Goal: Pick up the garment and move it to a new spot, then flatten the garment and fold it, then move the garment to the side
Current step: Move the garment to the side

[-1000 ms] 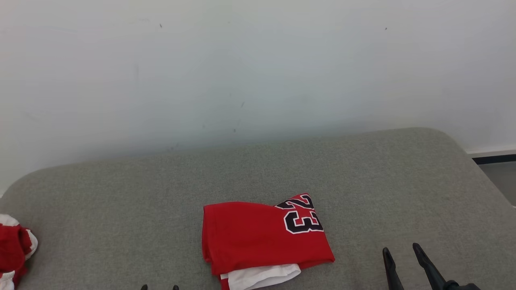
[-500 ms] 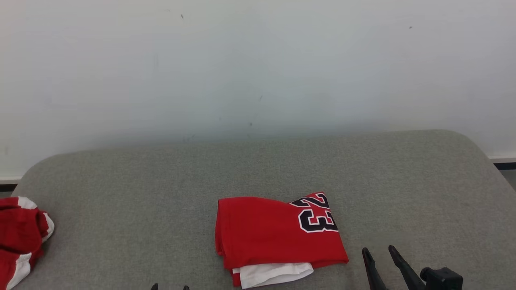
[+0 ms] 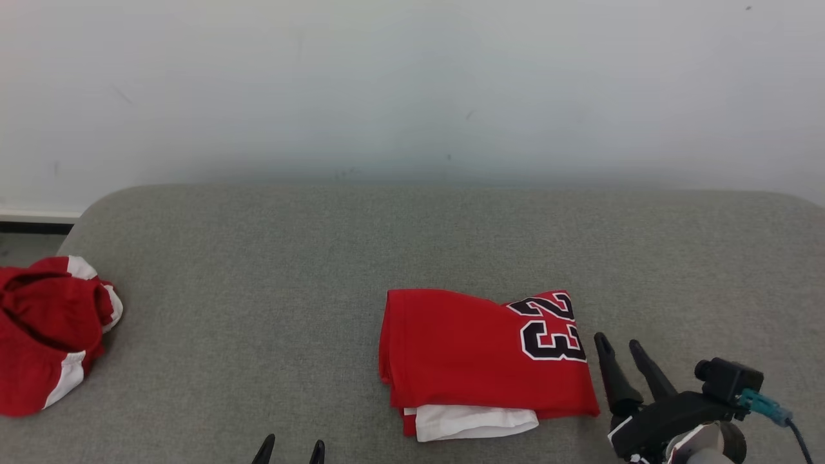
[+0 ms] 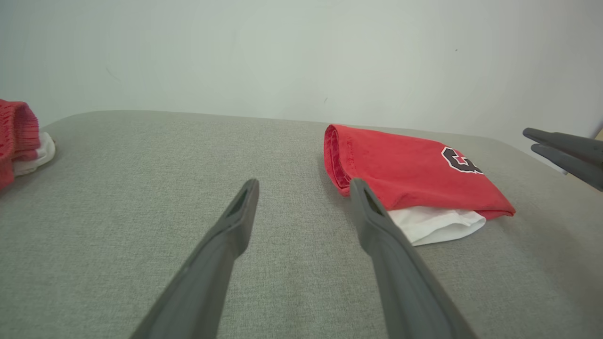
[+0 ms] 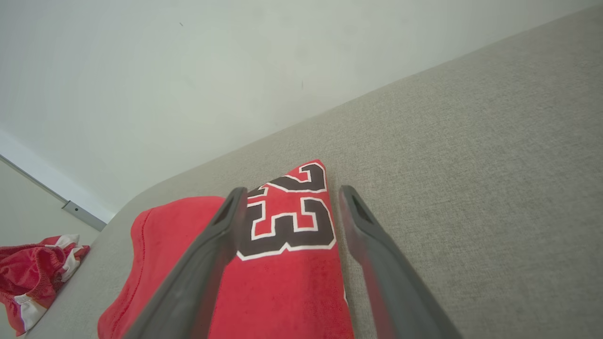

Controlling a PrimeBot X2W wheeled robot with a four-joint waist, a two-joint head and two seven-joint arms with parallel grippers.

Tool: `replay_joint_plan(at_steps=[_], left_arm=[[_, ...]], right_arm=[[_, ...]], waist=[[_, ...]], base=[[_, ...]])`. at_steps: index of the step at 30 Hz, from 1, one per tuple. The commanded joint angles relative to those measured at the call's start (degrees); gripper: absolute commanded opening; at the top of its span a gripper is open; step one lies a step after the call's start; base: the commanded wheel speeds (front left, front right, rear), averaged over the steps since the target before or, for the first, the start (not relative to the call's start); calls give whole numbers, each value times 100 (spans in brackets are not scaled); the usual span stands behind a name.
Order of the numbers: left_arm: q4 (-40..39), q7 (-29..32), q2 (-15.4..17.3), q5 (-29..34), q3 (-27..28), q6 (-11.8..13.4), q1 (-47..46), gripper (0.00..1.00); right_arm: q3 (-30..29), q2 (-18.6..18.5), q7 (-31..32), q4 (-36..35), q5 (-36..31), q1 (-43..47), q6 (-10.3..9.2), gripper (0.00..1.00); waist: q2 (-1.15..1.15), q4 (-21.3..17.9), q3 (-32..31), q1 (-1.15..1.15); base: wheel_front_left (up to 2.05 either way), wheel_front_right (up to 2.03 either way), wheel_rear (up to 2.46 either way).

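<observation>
Where the pale wall (image 3: 412,84) ends, a grey fabric-covered worktop (image 3: 258,290) spreads across the whole head view. On it, right of centre and toward the near edge, lies the red garment (image 3: 464,354), folded into a rough rectangle whose long axis runs left to right. Its thick folded edge faces the robot's left, a white layer (image 3: 474,422) peeks out along the near side, and the number 23 (image 3: 548,328) lies sideways at the far right corner. A second red-and-white garment (image 3: 45,328) sits bunched at the worktop's left edge, well apart. The right gripper (image 3: 617,339) is moving just beside the folded garment's right edge, fingers spread and empty. The left gripper (image 3: 294,444) is near the bottom edge, left of the garment, likewise spread and holding nothing
</observation>
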Motion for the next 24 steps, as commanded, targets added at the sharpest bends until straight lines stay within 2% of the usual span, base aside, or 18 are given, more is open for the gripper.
replay_joint_plan(at_steps=[1,11,24], left_arm=[[3,-23,2,8,-8,-1,-57,100],[-9,-24,0,15,-130,6,-258,100],[-30,-24,1,-32,-239,73,-529,100]], right_arm=[[35,-111,-5,36,103,-73,1,100],[960,-622,-5,377,1396,-586,1,100],[1968,-939,77,680,2367,-1151,1,100]], waist=[[0,173,178,-1],[0,408,537,-1],[0,519,943,-1]], base=[[0,0,0],[0,0,0],[0,0,0]])
